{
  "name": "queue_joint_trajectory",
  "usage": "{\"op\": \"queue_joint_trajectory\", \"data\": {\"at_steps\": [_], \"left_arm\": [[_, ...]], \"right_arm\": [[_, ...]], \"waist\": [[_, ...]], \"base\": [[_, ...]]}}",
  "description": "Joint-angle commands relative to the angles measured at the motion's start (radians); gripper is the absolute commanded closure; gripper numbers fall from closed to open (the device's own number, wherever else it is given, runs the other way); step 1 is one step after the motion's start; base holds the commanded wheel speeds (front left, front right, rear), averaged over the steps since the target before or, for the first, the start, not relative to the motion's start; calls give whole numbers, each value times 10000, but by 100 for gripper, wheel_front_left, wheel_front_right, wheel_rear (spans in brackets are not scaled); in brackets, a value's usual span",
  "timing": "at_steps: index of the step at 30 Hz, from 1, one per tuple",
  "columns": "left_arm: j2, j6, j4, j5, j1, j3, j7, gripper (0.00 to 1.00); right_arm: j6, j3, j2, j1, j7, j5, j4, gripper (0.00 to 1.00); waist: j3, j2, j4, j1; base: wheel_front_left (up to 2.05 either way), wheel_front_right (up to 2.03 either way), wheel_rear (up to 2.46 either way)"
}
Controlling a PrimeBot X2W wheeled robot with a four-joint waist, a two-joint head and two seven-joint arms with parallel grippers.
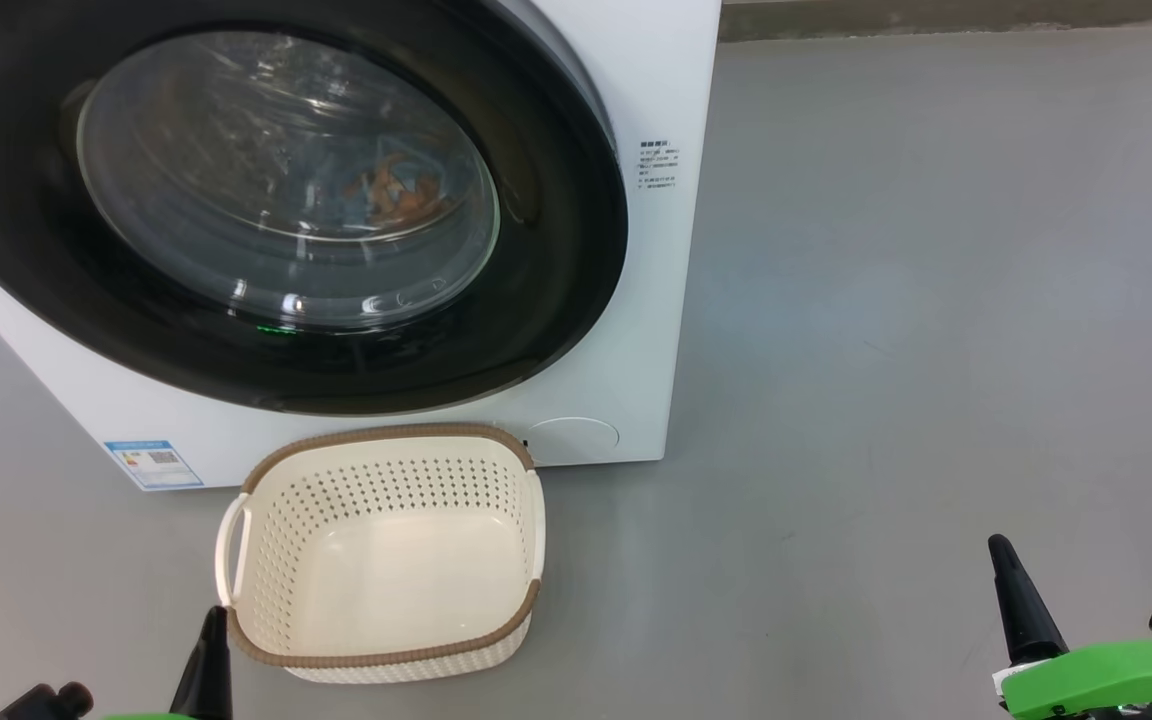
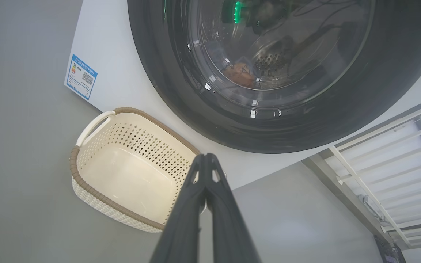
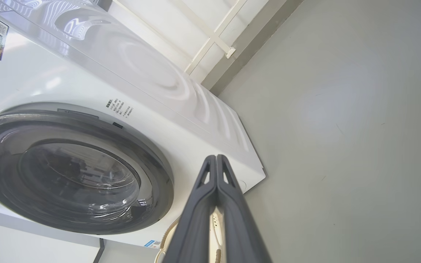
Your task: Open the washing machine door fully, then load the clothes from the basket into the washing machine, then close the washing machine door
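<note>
**Spotter:** Where's the load?

**Operator:** I see the light-blue clothes with orange-brown print (image 1: 391, 195) inside the drum, behind the glass. The big round glossy black washing machine door (image 1: 556, 250) sits flush against the white box-shaped washing machine (image 1: 661, 300).

**Spotter:** And the basket?

**Operator:** The cream perforated plastic basket with the brown woven rim (image 1: 386, 434) is on the grey floor (image 1: 936, 300) at 6 o'clock from the door, its pale bottom bare. Its far rim runs just beside the machine's lower front edge; I can't tell if they touch. A small blue label (image 1: 154, 463) sits at 10 o'clock from the basket.

**Spotter:** Grippers?

**Operator:** My left gripper (image 1: 213, 625) is at 7 o'clock in the head view, fingers pressed together, holding nothing, tip just beside the basket's near left corner. My right gripper (image 1: 1004, 565) is at 4 o'clock, also pinched together with nothing between, well apart from basket and machine.

**Spotter:** Room to move?

**Operator:** Open floor spreads from the machine's right edge toward 3 o'clock, up to the wall base at 1 o'clock.
</note>
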State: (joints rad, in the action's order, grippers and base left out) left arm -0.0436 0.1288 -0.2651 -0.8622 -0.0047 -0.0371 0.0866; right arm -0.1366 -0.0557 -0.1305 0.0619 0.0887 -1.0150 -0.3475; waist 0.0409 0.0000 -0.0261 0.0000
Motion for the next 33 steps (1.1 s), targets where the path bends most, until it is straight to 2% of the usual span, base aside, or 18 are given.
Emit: {"op": "queue_joint_trajectory", "data": {"at_steps": [1,33], "left_arm": [[-97,10,201,-365,-416,-218,-84,100],[-83,15,201,-3726,-708,-483,-996,100]], "right_arm": [[28,-24,-58,301,-88,-303,322,100],[43,-290,348,377,-1005,-2972,657,100]], "waist": [[-11,0,8,0],[-185,0,128,0]], "base": [[0,0,0],[0,0,0]]}}
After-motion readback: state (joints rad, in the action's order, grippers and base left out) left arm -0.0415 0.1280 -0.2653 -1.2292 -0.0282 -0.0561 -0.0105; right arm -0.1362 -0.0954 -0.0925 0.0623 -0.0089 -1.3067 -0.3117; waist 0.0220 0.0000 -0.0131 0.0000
